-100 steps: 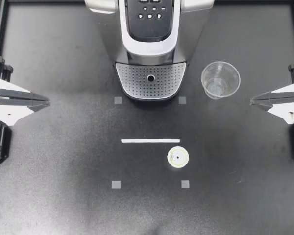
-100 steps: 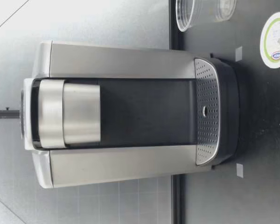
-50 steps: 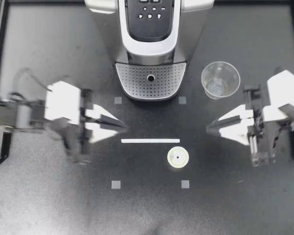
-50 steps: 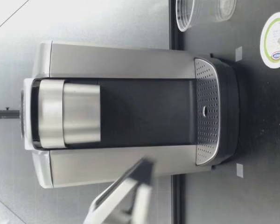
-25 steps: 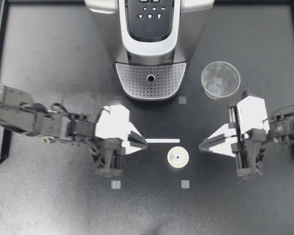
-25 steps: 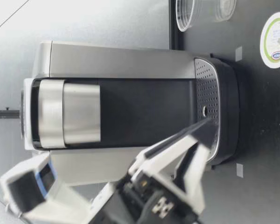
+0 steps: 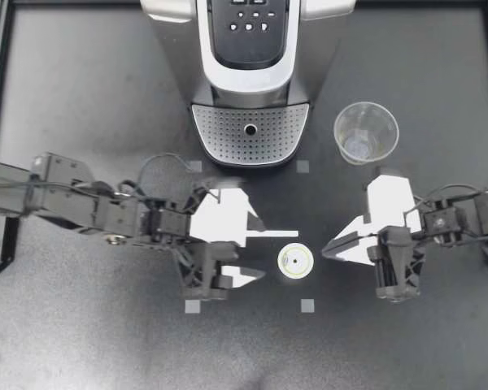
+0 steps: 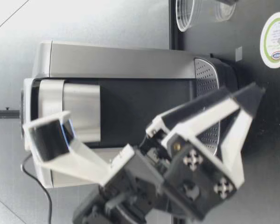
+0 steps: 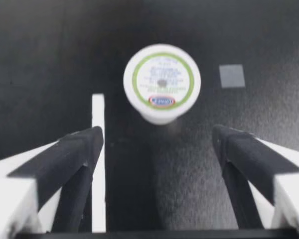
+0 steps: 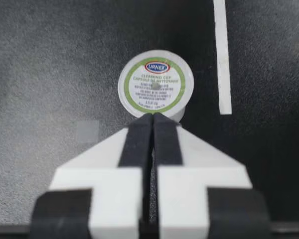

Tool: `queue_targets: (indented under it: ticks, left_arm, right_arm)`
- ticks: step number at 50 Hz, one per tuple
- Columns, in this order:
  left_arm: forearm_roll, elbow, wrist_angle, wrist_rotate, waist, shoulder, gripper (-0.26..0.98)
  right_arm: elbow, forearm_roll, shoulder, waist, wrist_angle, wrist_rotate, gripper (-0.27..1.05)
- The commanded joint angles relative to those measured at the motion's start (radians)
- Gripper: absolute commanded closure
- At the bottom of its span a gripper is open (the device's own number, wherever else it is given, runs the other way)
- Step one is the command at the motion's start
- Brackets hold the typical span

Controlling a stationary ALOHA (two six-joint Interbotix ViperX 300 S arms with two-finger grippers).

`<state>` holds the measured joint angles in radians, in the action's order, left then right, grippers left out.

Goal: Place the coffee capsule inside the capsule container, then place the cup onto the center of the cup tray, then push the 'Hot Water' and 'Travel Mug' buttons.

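Capsule (image 7: 296, 262), one round white pod, sits on the matte black surface (image 7: 81, 341) ahead of my left fingers (image 7: 242, 278), spread wide. My right fingers (image 7: 346, 241), pressed together empty, point at it; one clear cup (image 7: 366, 132) stands apart.

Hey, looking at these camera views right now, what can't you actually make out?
- Button labels on the coffee machine: too small to read in the top view, and the picture's edge cuts the panel off.
- Cup tray: in the low view an arm covers most of it.
- Cup: in the low view, cut off by the edge.
- Capsule container: no view shows inside it.
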<state>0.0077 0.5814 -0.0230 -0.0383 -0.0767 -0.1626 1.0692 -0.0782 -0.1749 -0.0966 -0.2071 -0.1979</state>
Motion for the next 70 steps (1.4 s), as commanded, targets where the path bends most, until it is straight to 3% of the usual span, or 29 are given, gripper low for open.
queue_targets:
  ticks: [1,70]
  left_arm:
    - [0.002,-0.038,-0.003,0.005,-0.002,0.006,-0.10]
    - [0.002,-0.158,-0.005,0.015,-0.008,-0.152,-0.09]
  right_arm:
    - [-0.023,-0.002,0.008,-0.008,-0.005,0.000,0.67]
    - [-0.078,-0.002,0.121,-0.008,-0.005,0.002,0.68]
